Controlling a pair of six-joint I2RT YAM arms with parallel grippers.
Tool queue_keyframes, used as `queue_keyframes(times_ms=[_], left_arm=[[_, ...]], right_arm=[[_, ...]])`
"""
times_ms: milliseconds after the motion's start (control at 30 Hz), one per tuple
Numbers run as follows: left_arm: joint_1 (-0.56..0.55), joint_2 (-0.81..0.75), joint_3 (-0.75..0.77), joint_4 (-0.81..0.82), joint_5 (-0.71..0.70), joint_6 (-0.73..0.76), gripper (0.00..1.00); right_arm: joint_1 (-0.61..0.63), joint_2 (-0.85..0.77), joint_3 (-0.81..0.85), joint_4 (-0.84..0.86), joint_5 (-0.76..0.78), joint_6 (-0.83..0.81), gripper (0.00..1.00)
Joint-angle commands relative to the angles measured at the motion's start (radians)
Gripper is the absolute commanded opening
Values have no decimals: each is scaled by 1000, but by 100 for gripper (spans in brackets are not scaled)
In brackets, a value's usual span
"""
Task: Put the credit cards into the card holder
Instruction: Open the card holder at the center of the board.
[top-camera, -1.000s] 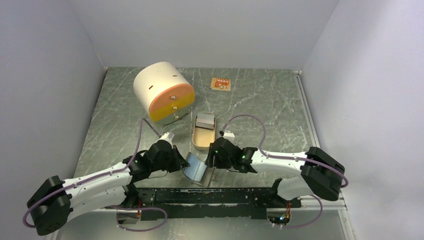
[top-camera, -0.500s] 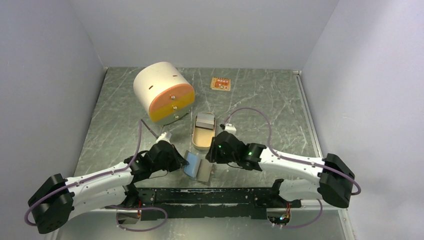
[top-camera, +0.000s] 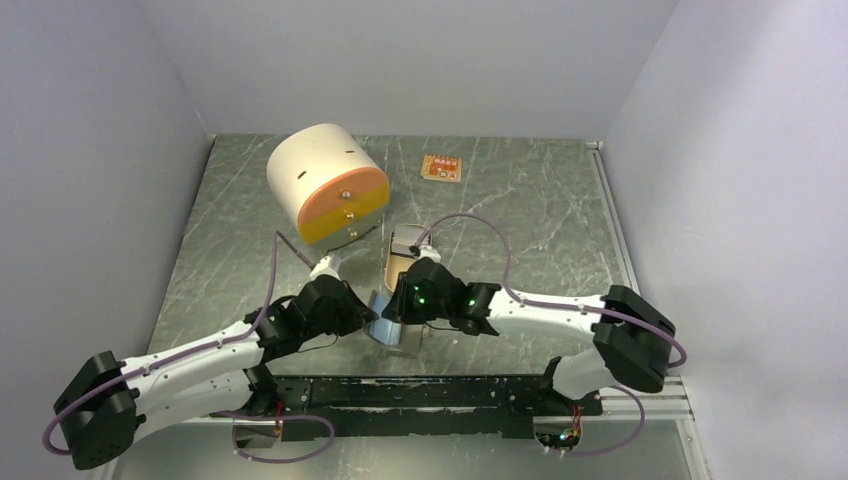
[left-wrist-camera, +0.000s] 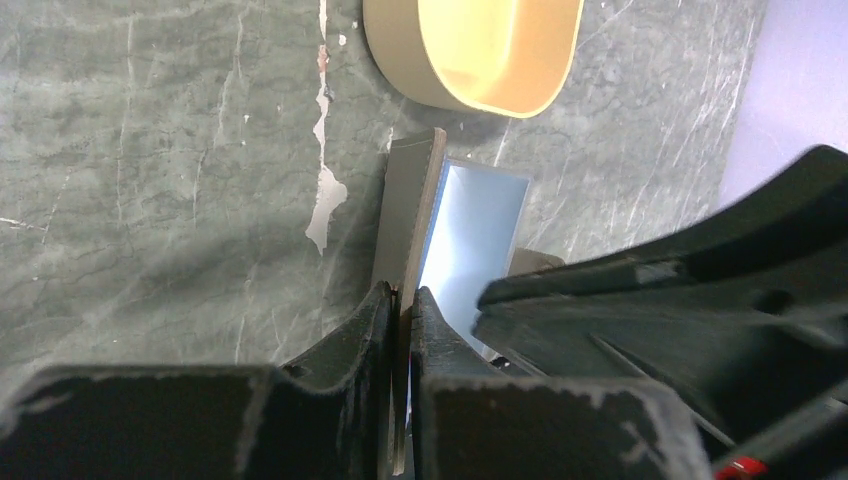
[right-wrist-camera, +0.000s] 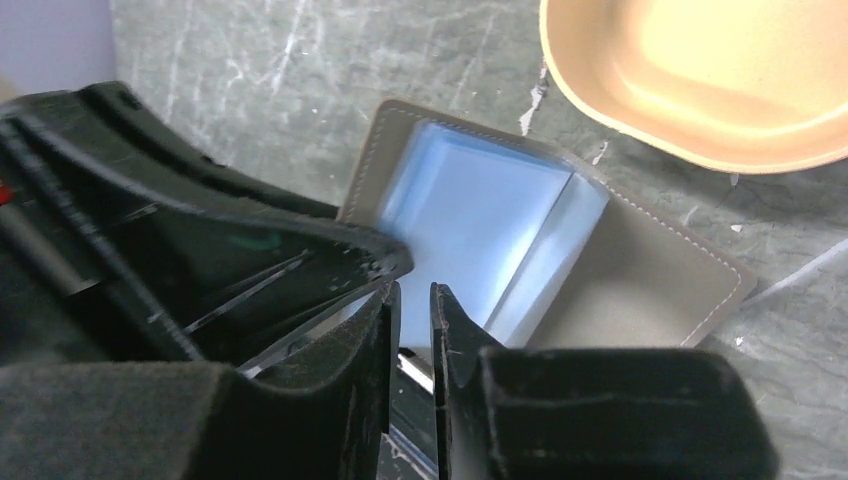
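two end effectors crowd one small thing at the near middle of the green-grey marbled desk (top-camera: 540, 220). the flat rectangular grey card holder (right-wrist-camera: 650, 290), hinged like a book and shiny inside, lies open there, at 6 o'clock from the tan oval tin (left-wrist-camera: 470, 50) and near it. the left end effector (left-wrist-camera: 402, 300) is clamped tight on the thin edge of one cover. the right end effector (right-wrist-camera: 413, 295) hangs over the open inside with its jaws drawn almost together and a slim gap showing; i cannot tell whether anything is pinched between them. a pale blue rectangle (right-wrist-camera: 470, 200) fills the half nearest the left end effector; it may be the blue-grey credit card or only glare on the lining, as that view is blurred. the gold-orange credit card (top-camera: 441, 168) lies flat at about 1 o'clock from the holder, well apart, beyond the tin and at 3 o'clock from the white cylinder with the orange end face (top-camera: 325, 180).

the main risk, i judge, is the crowding: any sideways nudge from the right arm could knock the left fingers or twist the cover out of their narrow bite, and the holder would then flop shut or skid. closing on the lining instead of a card would drag the whole case. the far card lies flush on the desk, so fingers may slide over it.
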Motion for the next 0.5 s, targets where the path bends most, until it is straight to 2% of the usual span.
queue_keyframes(times_ms=[0,233,400,467], left_arm=[[-6,-19,9,6,-23,-6,9],[-5,-59,-79,35,-4,-59,9],[-5,-96,-103,-3,-17,-64,9],[-4,-100,-110,-14,-13,-65,18]], right_arm=[[3,62,24,13,1,-2,21],[1,125,-99,-29,101,-25,20],[1,141,-176,-20,154,-29,20],[1,134,-184,-14,158,-37,20]])
